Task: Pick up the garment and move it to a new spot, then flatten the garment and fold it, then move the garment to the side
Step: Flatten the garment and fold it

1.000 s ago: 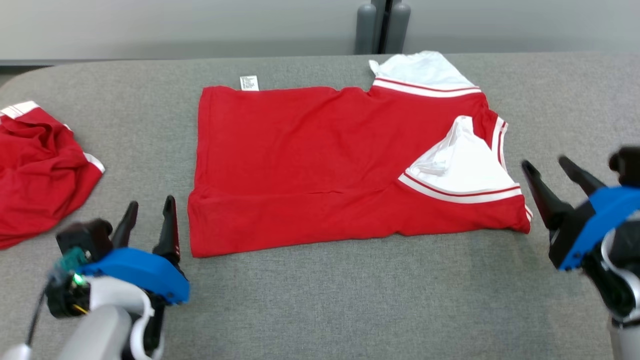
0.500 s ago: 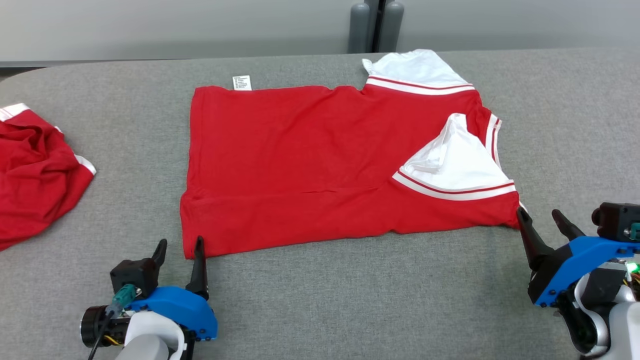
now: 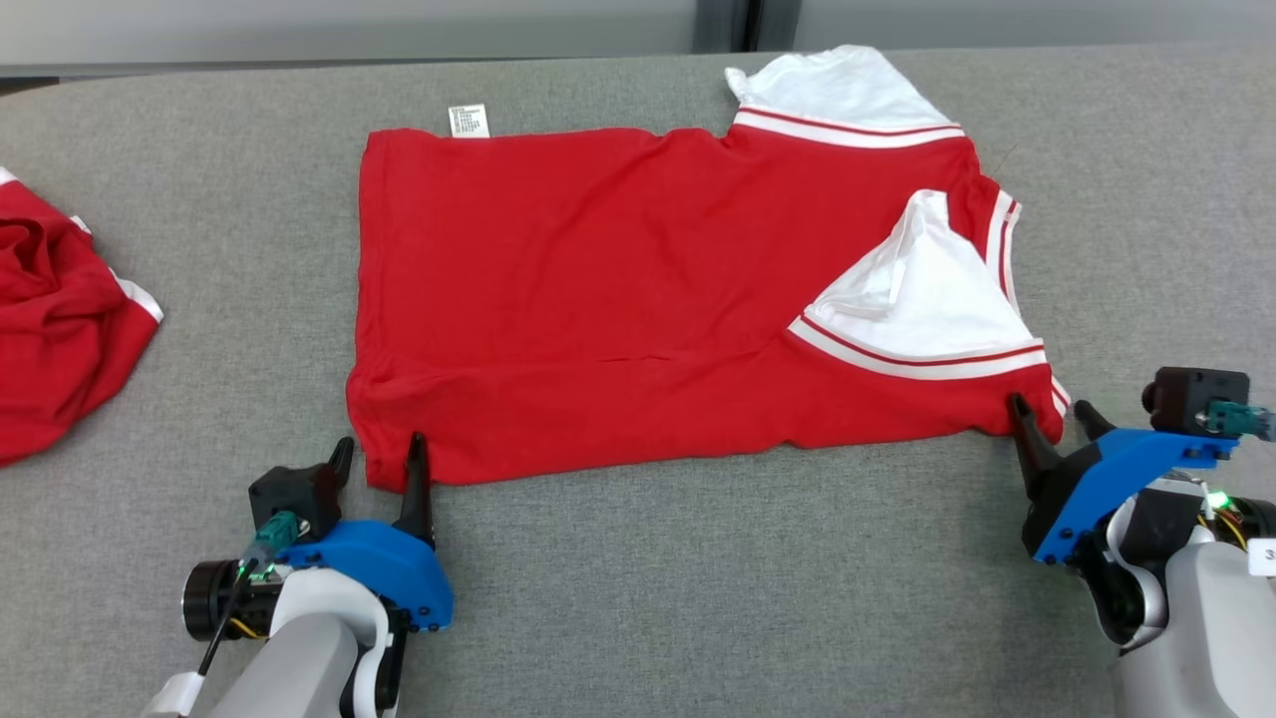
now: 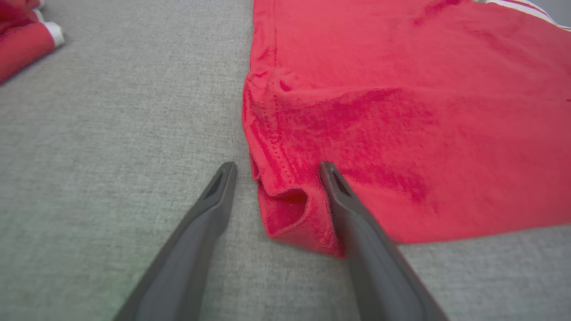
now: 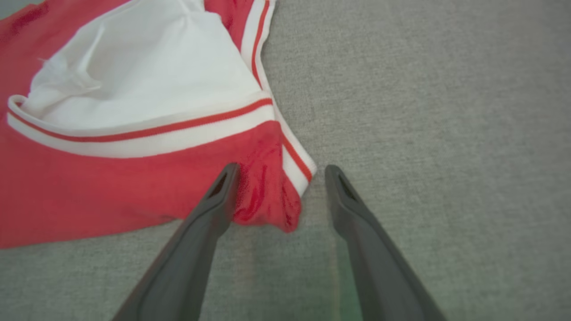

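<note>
While the red T-shirt [image 3: 618, 299] lies spread and fairly flat on the grey bench [image 3: 718, 598], the folding looks barely begun. Well to the left of the left jaws, a second red garment [image 3: 60, 319] sits crumpled. The left jaws stand open and straddle the shirt's near left corner [image 4: 285, 214], one finger on the cloth and the other on bare bench. Between the two pairs of jaws the body is smooth, with one white sleeve [image 3: 927, 299] turned inward. The right jaws stand open around the near right corner [image 5: 267, 196]. Moving and flattening seem done; gripping, folding and setting aside remain.
</note>
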Robot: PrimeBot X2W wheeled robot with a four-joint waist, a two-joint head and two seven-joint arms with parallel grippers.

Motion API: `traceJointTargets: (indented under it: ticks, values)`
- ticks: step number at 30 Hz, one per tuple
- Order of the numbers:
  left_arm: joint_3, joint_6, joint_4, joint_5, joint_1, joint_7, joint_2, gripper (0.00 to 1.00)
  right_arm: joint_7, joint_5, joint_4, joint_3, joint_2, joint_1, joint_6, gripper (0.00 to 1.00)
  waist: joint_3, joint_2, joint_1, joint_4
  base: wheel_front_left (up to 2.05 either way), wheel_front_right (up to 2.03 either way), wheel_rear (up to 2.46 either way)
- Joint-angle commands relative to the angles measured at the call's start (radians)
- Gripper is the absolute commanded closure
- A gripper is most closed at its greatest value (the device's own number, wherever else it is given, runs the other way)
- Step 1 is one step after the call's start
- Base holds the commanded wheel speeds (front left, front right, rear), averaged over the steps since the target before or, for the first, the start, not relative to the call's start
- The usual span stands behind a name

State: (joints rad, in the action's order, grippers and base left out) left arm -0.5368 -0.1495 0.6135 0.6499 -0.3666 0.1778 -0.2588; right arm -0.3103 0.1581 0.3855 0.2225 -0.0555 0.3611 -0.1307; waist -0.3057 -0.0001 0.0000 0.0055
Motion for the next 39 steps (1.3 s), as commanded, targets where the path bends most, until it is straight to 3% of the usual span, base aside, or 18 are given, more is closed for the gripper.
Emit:
traceJointTargets:
  ticks: [1,5,6,7,8,14,22,30,36,37,38,39]
  values:
    - [-0.015,0.005,0.030,0.003,0.004,-0.018,0.010,0.00,0.004,-0.011,0.022,-0.002,0.001,0.020,0.000,0.00,-0.008,0.0001,0.0000,0.003,0.00,0.00,0.00]
    - [-0.032,0.030,0.060,0.016,0.003,-0.046,0.029,0.00,-0.015,-0.030,0.090,-0.036,0.004,0.035,0.000,0.00,-0.021,0.0001,0.0000,0.006,0.00,0.00,0.00]
    - [-0.038,0.036,0.067,0.018,0.006,-0.056,0.035,0.58,-0.027,-0.019,0.103,-0.049,0.006,0.034,-0.001,0.15,-0.022,0.0001,0.0000,0.006,0.00,0.00,0.00]
    - [-0.046,0.045,0.073,0.020,0.008,-0.063,0.039,1.00,-0.036,-0.011,0.113,-0.071,0.009,0.030,-0.002,0.82,-0.022,0.0001,0.0000,0.007,0.00,0.00,0.00]
    - [-0.049,0.052,0.078,0.024,0.010,-0.065,0.043,1.00,-0.042,-0.002,0.118,-0.089,0.009,0.026,-0.002,1.00,-0.021,0.0001,0.0000,0.007,0.00,0.00,0.00]
    - [-0.021,0.056,0.077,0.034,0.015,-0.002,0.023,1.00,0.002,0.039,0.048,-0.103,-0.032,-0.020,0.000,1.00,0.006,0.0001,0.0000,0.008,0.00,0.00,0.00]
    - [0.016,0.028,-0.038,0.045,0.072,0.019,-0.049,1.00,-0.055,0.069,-0.186,-0.086,-0.025,-0.160,0.000,1.00,0.065,0.0001,0.0000,-0.006,0.00,0.00,0.00]
    - [0.018,-0.051,-0.231,0.073,0.232,-0.052,-0.098,1.00,-0.164,0.103,-0.398,-0.071,0.000,-0.346,0.000,1.00,0.097,0.0001,0.0000,-0.016,0.00,0.00,0.00]
    - [0.020,-0.115,-0.357,0.102,0.343,-0.107,-0.110,1.00,-0.185,0.108,-0.431,-0.053,0.004,-0.397,0.000,1.00,0.092,0.0001,0.0000,-0.012,0.00,0.00,0.00]
    - [0.019,-0.121,-0.370,0.108,0.355,-0.117,-0.111,1.00,-0.183,0.113,-0.429,-0.050,0.004,-0.398,0.000,0.81,0.091,0.0001,0.0000,-0.008,0.00,0.00,0.00]
    - [0.019,-0.125,-0.381,0.112,0.364,-0.124,-0.112,0.80,-0.183,0.114,-0.425,-0.046,0.004,-0.400,0.000,0.18,0.091,0.0001,0.0000,-0.005,0.00,0.00,0.00]
    - [0.019,-0.128,-0.390,0.116,0.370,-0.130,-0.113,0.00,-0.186,0.115,-0.421,-0.042,0.004,-0.400,0.000,0.00,0.092,0.0001,0.0000,-0.002,0.00,0.00,0.00]
